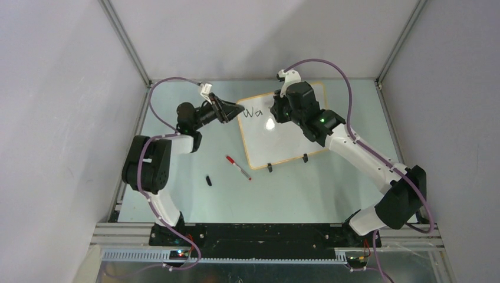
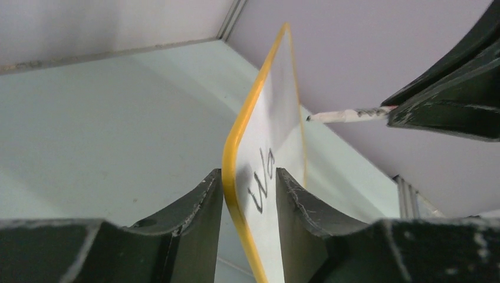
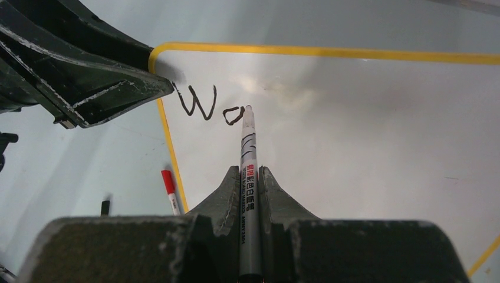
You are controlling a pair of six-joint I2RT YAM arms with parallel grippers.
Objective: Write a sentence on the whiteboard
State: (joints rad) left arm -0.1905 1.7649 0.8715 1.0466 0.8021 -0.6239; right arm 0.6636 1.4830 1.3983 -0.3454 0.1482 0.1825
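Note:
The whiteboard [image 1: 289, 138] lies tilted on the table, white with a yellow frame. "Wa" [image 1: 253, 112] is written in black near its top left corner, the start of the sentence. My right gripper [image 3: 250, 171] is shut on a grey-barrelled marker [image 3: 249, 153]. The marker's tip rests at the "a" [image 3: 233, 115]. My left gripper [image 2: 249, 172] straddles that same corner of the whiteboard [image 2: 277, 118]. Its jaws stand open on either side of the yellow edge, with a gap showing lower down. The marker [image 2: 348, 114] also shows in the left wrist view.
A red-capped marker [image 1: 237, 167] lies on the table left of the board's near edge, with a small black cap [image 1: 209, 180] further left. Two black clip feet [image 1: 269, 167] sit on the board's near edge. Grey walls enclose the table on three sides.

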